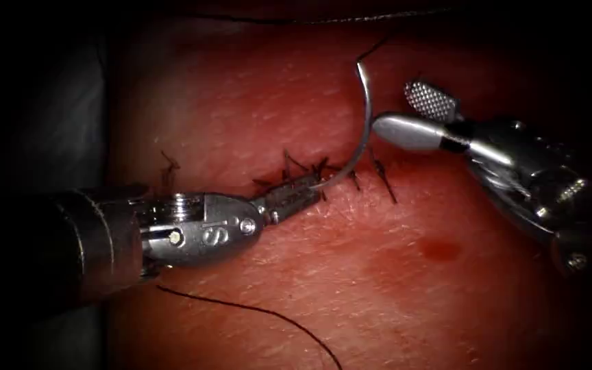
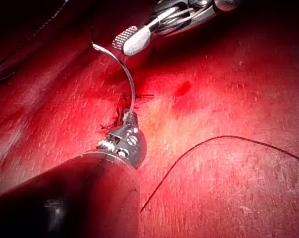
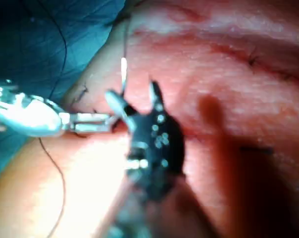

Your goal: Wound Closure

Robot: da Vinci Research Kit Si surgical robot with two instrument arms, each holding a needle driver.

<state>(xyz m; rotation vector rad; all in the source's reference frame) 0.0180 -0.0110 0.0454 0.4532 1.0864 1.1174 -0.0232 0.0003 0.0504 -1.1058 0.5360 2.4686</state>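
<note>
The left tool comes in from the left, its jaws shut on the curved needle close to the pointed end, just over the stitched cut. The needle arcs up, free of the tissue. Dark thread leaves its blunt end. The right tool holds nothing; its jaws are open, and the lower jaw's tip is right beside the middle of the needle. In the left wrist view the needle rises from the left tool toward the right tool. The right wrist view shows the right tool at the needle.
Several dark stitches with cut ends cross the cut, and one more stitch sits farther left. A loose thread lies across the near tissue. A small red fluid spot marks the tissue at the right. Blue drape borders the tissue.
</note>
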